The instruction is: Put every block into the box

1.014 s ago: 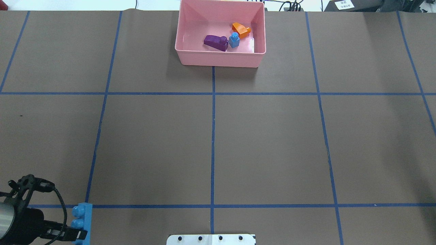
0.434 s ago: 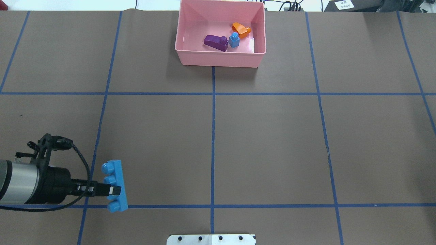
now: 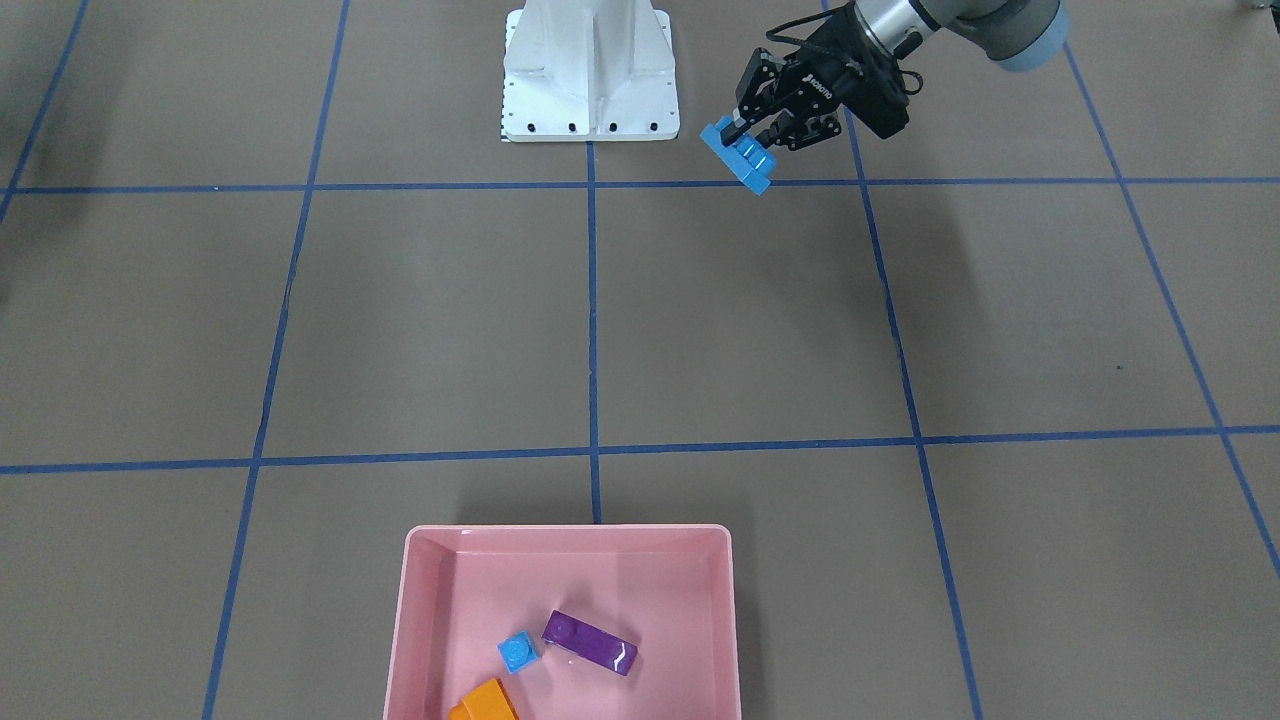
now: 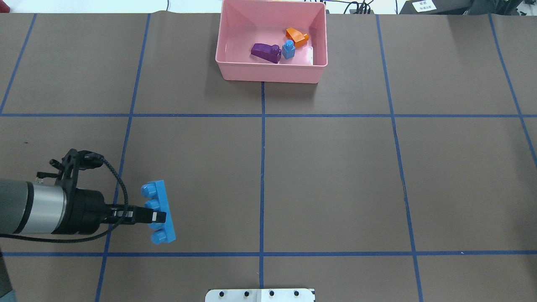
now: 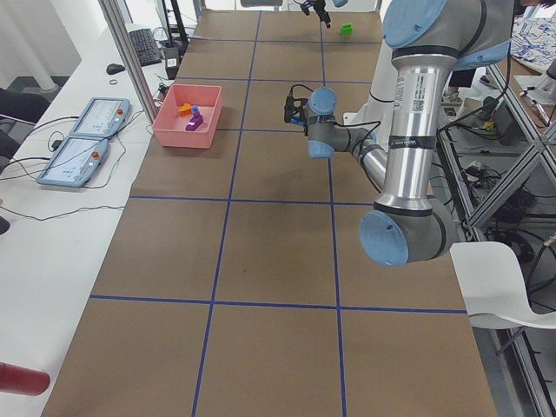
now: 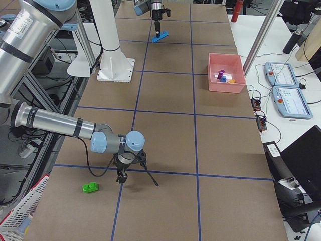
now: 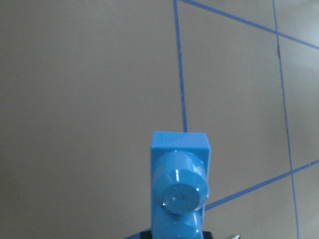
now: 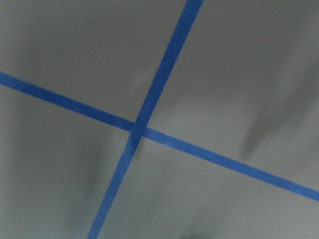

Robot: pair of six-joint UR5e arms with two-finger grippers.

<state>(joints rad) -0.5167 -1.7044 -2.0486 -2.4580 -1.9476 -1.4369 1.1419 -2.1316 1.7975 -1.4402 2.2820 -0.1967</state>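
Out over the near left of the table [image 4: 335, 180], well apart from the box [image 4: 270, 77], the long thin light-blue brick [image 4: 164, 197] is in my left gripper [image 4: 157, 217]. It is glossy, a slim bar turned on its edge, with four round studs facing back toward my wrist. The fingers are clamped across its middle, one stud sitting between them. My left forearm comes in from above, slanting steeply down, silver wrist then black body, with a cable [image 4: 115, 180] looping over the top. The brick's long side runs slightly askew to the blue tape lines [image 4: 262, 167].

Over in the pink box lie the purple brick [image 4: 265, 52], the small light-blue square one [image 4: 288, 49] touching it, and the orange one [image 4: 297, 36] just behind.

My right gripper [image 6: 121, 178] points down at a slant above a tape crossing, and I cannot tell how wide it stands. The green two-stud brick [image 6: 90, 188] lies on the table just beside it.
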